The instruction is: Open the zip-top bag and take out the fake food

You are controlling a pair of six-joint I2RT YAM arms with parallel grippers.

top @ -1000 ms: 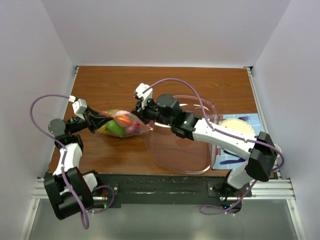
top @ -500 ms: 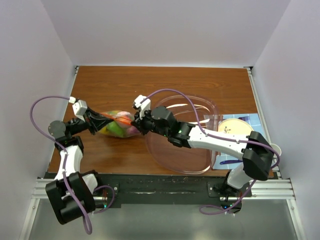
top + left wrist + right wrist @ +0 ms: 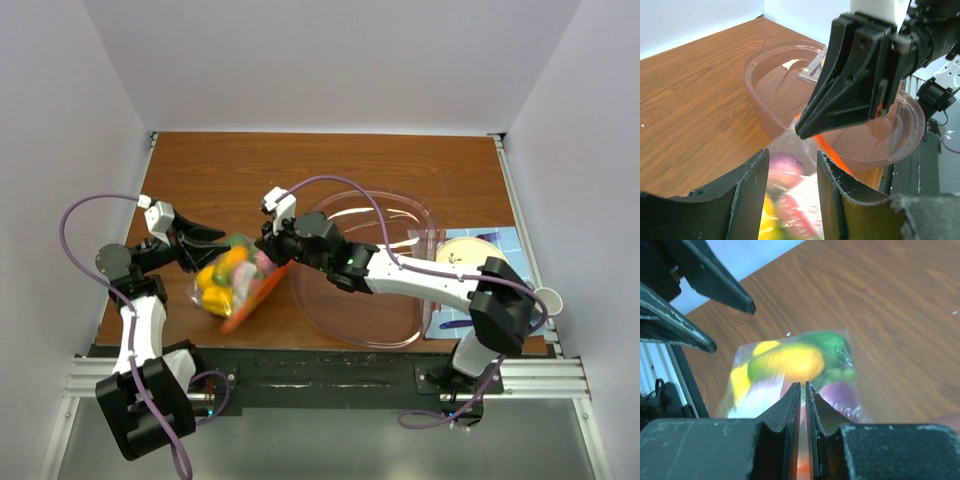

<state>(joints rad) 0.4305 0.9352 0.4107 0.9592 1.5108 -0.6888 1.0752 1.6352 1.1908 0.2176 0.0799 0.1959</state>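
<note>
Bag [image 3: 232, 285] pinched by the right gripper [image 3: 802, 386], left gripper [image 3: 791, 159] partly open.
The bag, with the food [image 3: 795, 360] inside, is seen close to the table's [image 3: 230, 170] front edge, its red strip [image 3: 252, 303] slanted toward that edge. It is clamped at the strip by the right gripper, whose fingers are nearly touching. The left gripper is held just beside the bag, gripping nothing. The bowl's [image 3: 412, 203] rim is found just right of the bag. Bare wood is seen beyond, up to the far edge.

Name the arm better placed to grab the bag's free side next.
Left, probably: the left gripper is open beside the zip-top bag, while the right gripper is shut on its zip strip.
</note>
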